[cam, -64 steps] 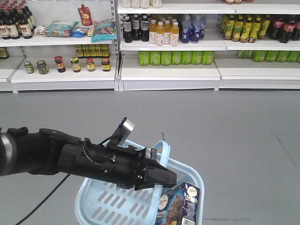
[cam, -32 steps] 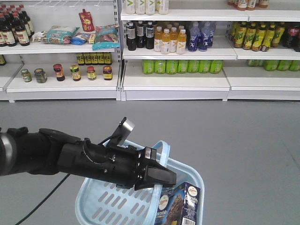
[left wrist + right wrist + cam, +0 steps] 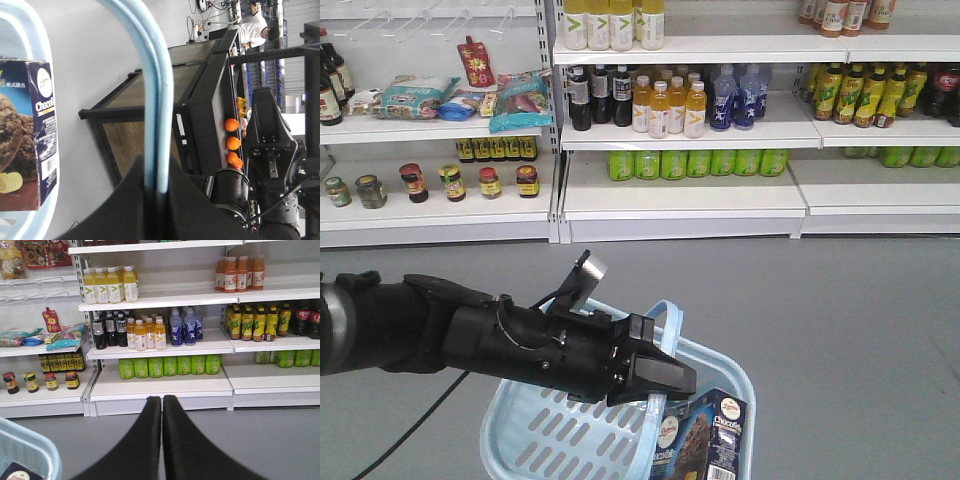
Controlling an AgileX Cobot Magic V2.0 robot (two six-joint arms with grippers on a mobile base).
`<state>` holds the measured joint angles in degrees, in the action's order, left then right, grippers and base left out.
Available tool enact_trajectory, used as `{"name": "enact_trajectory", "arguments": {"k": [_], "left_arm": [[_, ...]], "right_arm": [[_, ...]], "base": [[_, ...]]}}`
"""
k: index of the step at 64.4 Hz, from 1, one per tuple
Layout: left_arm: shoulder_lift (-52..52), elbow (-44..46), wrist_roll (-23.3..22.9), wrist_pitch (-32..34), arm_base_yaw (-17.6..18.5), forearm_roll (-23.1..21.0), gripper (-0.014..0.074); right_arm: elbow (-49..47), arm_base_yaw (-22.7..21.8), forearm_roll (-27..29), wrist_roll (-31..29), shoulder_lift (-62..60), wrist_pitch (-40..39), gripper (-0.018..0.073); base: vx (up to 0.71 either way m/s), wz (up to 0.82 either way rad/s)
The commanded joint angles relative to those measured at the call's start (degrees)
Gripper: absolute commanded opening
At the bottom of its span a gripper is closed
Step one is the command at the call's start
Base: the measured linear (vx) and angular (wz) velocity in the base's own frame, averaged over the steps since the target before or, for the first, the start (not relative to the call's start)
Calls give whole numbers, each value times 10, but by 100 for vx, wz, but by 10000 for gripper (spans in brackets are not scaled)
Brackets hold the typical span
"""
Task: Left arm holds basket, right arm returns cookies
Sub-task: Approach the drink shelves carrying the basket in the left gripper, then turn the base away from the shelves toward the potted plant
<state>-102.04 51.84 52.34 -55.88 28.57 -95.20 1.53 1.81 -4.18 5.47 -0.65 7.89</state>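
Observation:
The light blue basket (image 3: 535, 435) hangs low in the front view with the cookies (image 3: 705, 440), a navy box, standing in its right corner. My left gripper (image 3: 665, 382) is shut on the basket's pale blue loop handle (image 3: 667, 318). In the left wrist view the handle (image 3: 156, 75) runs down between the closed jaws of the left gripper (image 3: 157, 182), and the cookies (image 3: 27, 135) lie against the basket rim (image 3: 37, 35). My right gripper (image 3: 161, 399) is shut and holds nothing, above the grey floor. The basket's corner (image 3: 35, 452) shows at its lower left.
White store shelves (image 3: 680, 195) stand ahead across the grey floor (image 3: 840, 320), holding drink bottles (image 3: 665, 105), green packs (image 3: 700, 163) and jars (image 3: 450, 182). A dark wood-and-metal rack (image 3: 195, 100) with oranges (image 3: 231, 143) shows in the left wrist view.
The shelves have slid down and a little left in the front view and look nearer. The left arm, basket and cookies keep their place in the frame.

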Motion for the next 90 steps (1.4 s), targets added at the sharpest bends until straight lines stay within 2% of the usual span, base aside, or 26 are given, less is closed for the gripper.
{"name": "enact_trajectory", "arguments": {"k": [1,56,90], "left_arm": [[31,15,5,-40,1,-42,-8],[31,15,5,-40,1,-42,-6],[31,15,5,-40,1,-42,-6]], "right_arm": [[1,1,-2,-3,-6,-42,-9],[1,1,-2,-3,-6,-42,-9],[1,1,-2,-3,-6,-42,-9]], "base": [[33,-6],[31,1],[26,-15]]}}
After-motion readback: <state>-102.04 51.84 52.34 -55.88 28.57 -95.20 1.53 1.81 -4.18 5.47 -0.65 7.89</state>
